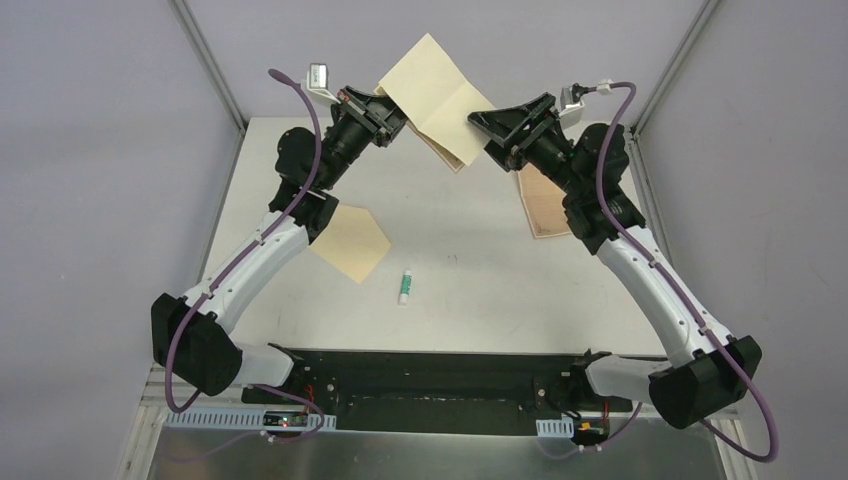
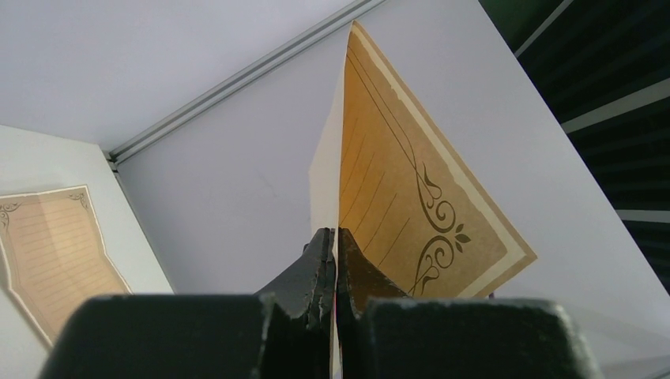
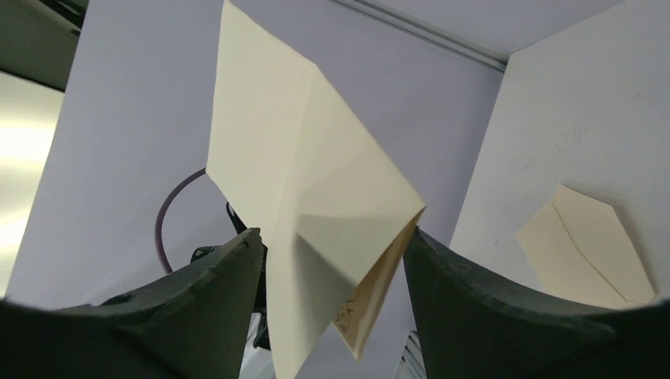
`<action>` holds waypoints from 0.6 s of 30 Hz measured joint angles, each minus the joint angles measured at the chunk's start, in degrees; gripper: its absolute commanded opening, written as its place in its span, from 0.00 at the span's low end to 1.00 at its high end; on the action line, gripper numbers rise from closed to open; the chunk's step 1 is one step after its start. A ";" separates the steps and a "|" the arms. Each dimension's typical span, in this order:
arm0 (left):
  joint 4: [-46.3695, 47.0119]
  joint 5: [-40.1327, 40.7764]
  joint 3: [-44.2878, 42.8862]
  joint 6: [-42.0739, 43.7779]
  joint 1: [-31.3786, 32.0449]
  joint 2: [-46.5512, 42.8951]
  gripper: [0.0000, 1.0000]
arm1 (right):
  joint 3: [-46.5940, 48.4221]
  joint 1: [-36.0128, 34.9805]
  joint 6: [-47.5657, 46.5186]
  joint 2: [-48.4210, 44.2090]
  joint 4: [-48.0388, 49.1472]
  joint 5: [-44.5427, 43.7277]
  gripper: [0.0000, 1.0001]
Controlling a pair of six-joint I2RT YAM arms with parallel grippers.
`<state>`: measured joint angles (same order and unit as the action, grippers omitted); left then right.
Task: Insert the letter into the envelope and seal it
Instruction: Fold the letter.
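Letter (image 1: 435,95) hangs folded above the far middle, pinched in your left gripper (image 1: 385,98) so your right gripper (image 1: 487,127), jaws apart, can straddle its right edge; the envelope (image 1: 348,243) waits left.

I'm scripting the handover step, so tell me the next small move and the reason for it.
Probably close the right gripper on the letter: its jaws stand open on either side of the folded sheet, which is held in the air by the left gripper, shut on its other edge. The envelope lies apart, untouched.
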<state>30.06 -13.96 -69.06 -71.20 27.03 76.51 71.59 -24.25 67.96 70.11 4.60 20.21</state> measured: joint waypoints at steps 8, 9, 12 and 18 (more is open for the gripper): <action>-0.07 0.20 0.11 0.02 0.00 0.00 0.00 | -1.11 -3.52 1.42 1.01 3.28 -1.31 0.37; -0.07 0.20 0.11 0.02 0.00 0.00 0.00 | -1.20 -3.61 1.38 1.01 3.28 -1.49 0.32; -0.22 0.20 0.22 0.26 0.00 0.00 0.00 | -1.20 -3.61 1.20 1.01 3.30 -2.38 0.15; -2.47 0.07 0.24 2.91 0.00 -0.24 0.25 | -1.20 -3.61 -0.37 0.98 2.69 -4.15 0.00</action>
<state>27.59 -13.89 -68.82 -68.29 27.03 76.27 70.39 -27.86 67.59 71.09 7.29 16.05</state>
